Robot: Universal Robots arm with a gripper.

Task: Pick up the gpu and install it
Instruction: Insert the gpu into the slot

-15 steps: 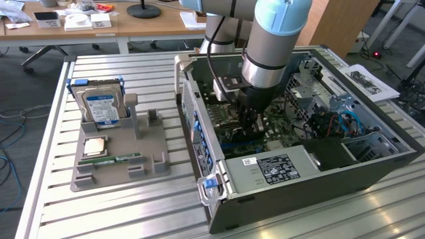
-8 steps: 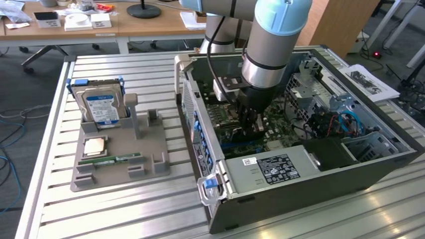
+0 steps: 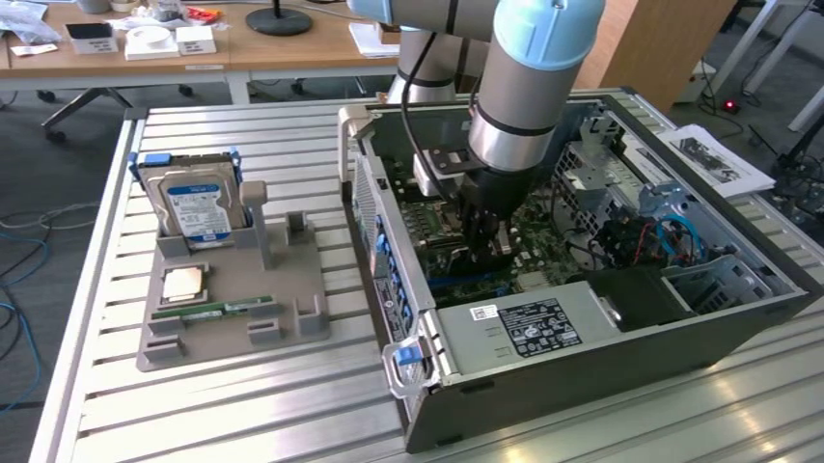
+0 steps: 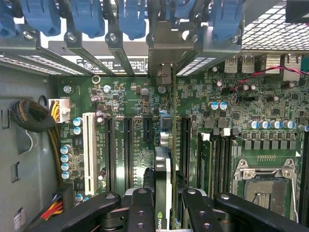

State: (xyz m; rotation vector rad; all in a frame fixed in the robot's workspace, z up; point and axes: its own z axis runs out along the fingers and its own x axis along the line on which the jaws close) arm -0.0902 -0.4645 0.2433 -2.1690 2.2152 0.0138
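Observation:
The gpu (image 4: 164,166) is seen edge-on as a thin card standing upright over the green motherboard (image 4: 130,96). It lies in line with the long black expansion slots. Its silver bracket (image 4: 163,46) reaches the rear slot openings under the blue latches. My gripper (image 4: 164,205) is shut on the card, with a black finger (image 4: 141,205) on either side of it. In the exterior view my gripper (image 3: 491,241) reaches deep into the open computer case (image 3: 605,333), just above the motherboard (image 3: 445,231). Whether the card's edge sits in a slot cannot be told.
Inside the case are a white slot (image 4: 88,150), an empty CPU socket (image 4: 263,180), a sleeved cable bundle (image 4: 29,116) and the power supply (image 3: 535,323). A grey holder (image 3: 232,309) at the exterior view's left carries a hard drive (image 3: 200,207), a CPU (image 3: 183,283) and a RAM stick (image 3: 212,311).

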